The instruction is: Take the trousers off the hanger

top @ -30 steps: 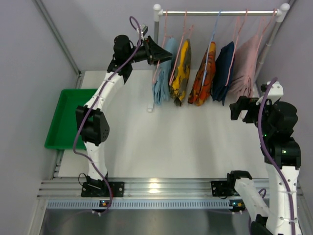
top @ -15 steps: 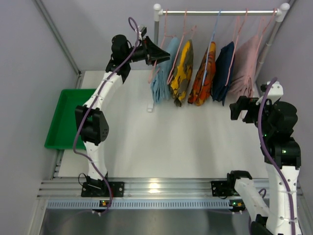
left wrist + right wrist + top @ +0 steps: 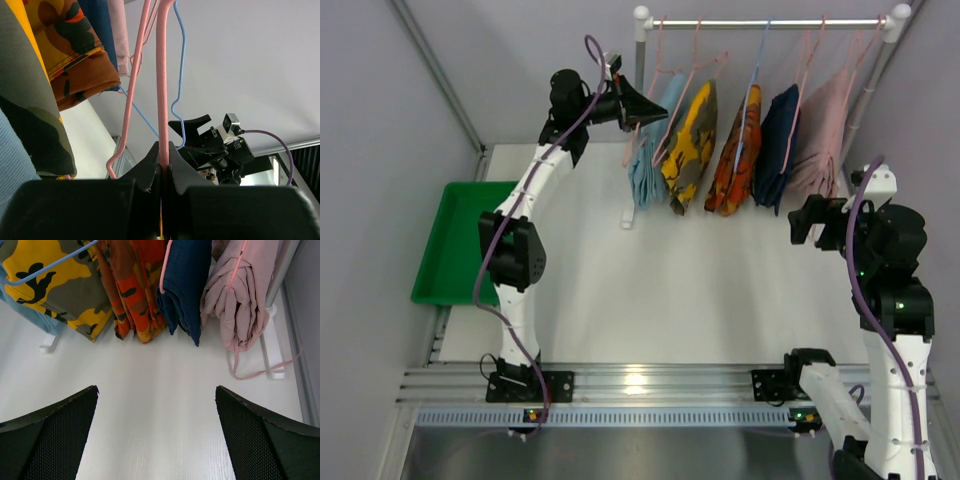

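Note:
The light blue trousers (image 3: 646, 170) and the yellow black-blotched trousers (image 3: 686, 150) hang folded on pink hangers at the left end of the rail (image 3: 770, 24). My left gripper (image 3: 658, 112) is raised between them, shut on a pink hanger wire (image 3: 162, 75). In the left wrist view the gripper (image 3: 163, 150) pinches that wire, with the yellow pair (image 3: 30, 100) to the left. My right gripper (image 3: 807, 220) is open and empty over the table, in front of the rack's right end. In the right wrist view the lower ends of the hanging clothes show along the top.
An orange-red patterned pair (image 3: 738, 155), a navy pair (image 3: 775, 145) and a pink garment (image 3: 822, 135) hang further right. The rack's white post (image 3: 640, 70) stands by my left gripper. A green tray (image 3: 455, 240) sits at the table's left edge.
My left gripper has closed on the pink hanger, and the yellow trousers have swung left and tilted with it. The right arm has barely moved.

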`<state>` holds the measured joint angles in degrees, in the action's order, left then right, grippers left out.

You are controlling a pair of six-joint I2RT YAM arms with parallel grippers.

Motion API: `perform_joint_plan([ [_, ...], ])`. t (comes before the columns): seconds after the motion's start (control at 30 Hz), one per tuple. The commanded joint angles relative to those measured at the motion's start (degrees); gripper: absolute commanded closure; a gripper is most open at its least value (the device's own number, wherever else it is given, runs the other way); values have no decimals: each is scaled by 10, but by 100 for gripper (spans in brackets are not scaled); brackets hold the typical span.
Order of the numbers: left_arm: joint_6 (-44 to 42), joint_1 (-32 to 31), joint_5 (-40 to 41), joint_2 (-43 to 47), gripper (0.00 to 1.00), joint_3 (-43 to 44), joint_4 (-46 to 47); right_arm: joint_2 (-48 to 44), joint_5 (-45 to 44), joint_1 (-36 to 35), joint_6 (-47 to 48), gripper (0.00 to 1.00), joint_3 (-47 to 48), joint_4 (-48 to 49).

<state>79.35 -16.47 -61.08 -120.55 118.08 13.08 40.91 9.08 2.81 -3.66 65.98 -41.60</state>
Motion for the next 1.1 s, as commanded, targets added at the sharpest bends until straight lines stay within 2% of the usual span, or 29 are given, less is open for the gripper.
perform_joint_plan([
  [0.0, -20, 4, 15, 6, 100, 65, 85, 1, 8, 4, -3, 1, 4, 19],
  [0.13, -30, 4, 32, -12, 100, 129, 74, 1, 8, 4, 0, 1, 6, 18],
  [0.23, -31, 3, 43, -14, 100, 144, 72, -1, 10, 4, 1, 1, 5, 18],
  [0.47, -41, 3, 51, 18, 100, 139, 69, -9, 19, 4, 3, 1, 4, 21],
  [0.6, -38, 2, 42, 53, 100, 91, 85, -14, 25, 4, 8, 1, 7, 23],
  [0.8, -92, 2, 34, 128, 100, 38, 74, -18, 42, 4, 18, 1, 14, 32],
  [0.93, -136, 2, 44, 131, 100, 68, 48, -21, 44, 4, 20, 1, 11, 32],
  [1.07, -130, 2, 55, 89, 100, 115, 40, -18, 43, 4, 22, 0, 11, 35],
])
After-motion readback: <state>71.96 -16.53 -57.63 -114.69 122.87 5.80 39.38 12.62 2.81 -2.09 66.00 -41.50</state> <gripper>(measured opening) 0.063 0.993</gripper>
